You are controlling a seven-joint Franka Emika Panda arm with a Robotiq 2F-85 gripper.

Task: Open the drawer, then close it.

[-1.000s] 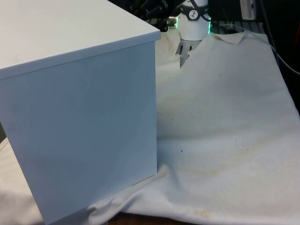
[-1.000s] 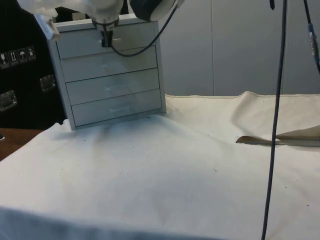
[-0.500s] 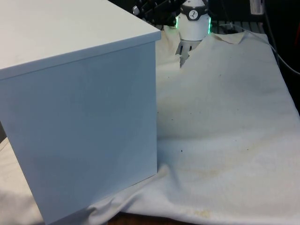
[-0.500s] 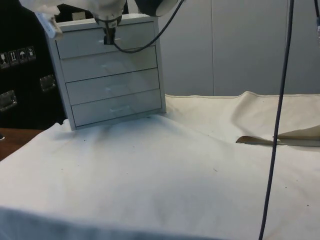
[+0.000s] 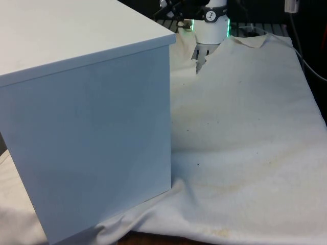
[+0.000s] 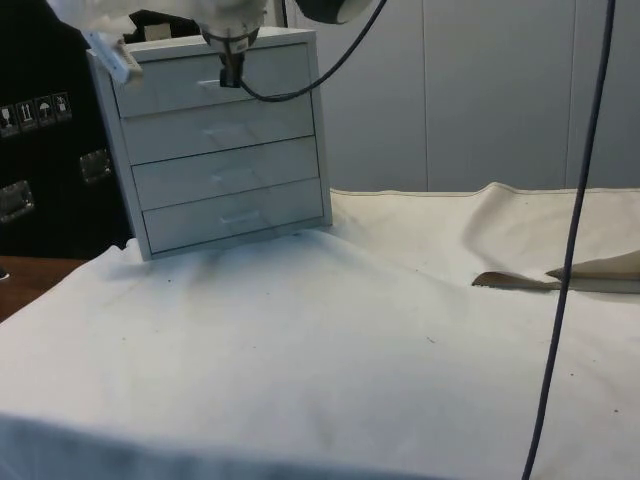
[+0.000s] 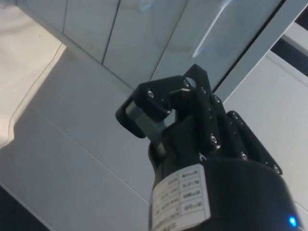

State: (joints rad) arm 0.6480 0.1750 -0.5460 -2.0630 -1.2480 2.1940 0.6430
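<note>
At the top drawer (image 6: pixel 212 82) of the white chest (image 6: pixel 222 140) standing on the bench (image 6: pixel 330 340), gripper (image 6: pixel 231 75) sits clear of the handle, fingers looking clenched, drawer shut; no pull underway, gripper moving away from the chest.

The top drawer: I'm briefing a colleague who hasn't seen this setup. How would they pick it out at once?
Find the white chest of drawers standing on the white cloth at the side view's left. Its front holds four stacked drawers, all flush. The top drawer sits directly under the chest's lid.
</note>
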